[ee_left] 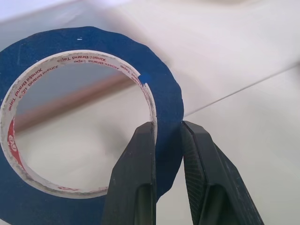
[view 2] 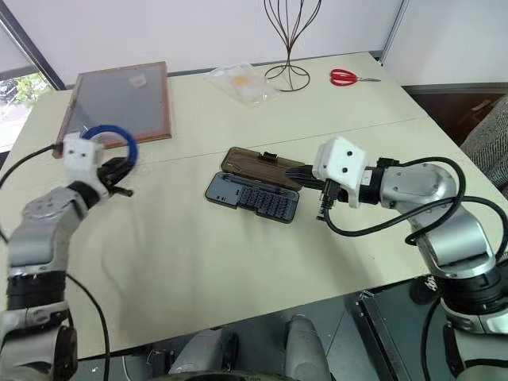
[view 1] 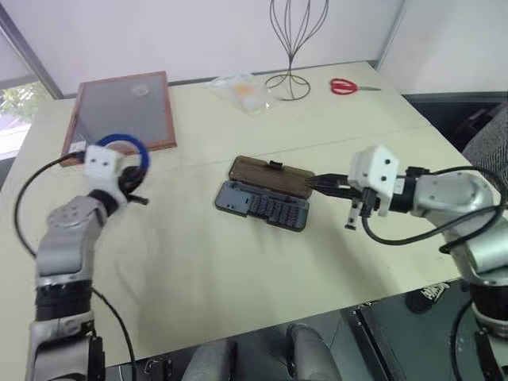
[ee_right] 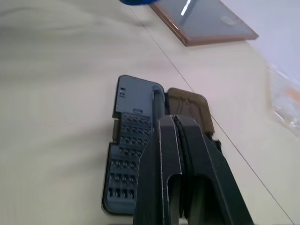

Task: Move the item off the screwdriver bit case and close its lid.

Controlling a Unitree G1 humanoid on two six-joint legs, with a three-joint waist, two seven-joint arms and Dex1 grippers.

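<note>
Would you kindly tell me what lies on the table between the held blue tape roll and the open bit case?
Nothing: between the tape roll and the bit case, the head views show bare table.

The blue tape roll [ee_left: 89, 117], with a pale printed inner core, stands on edge in the air above the counter's left side, its wall pinched by the left end effector [ee_left: 166, 133]. The dark grey bit case [view 1: 262, 206] lies open mid-counter, rows of bits exposed, its smoky brown lid [view 1: 271, 175] folded flat toward the far edge.
</note>
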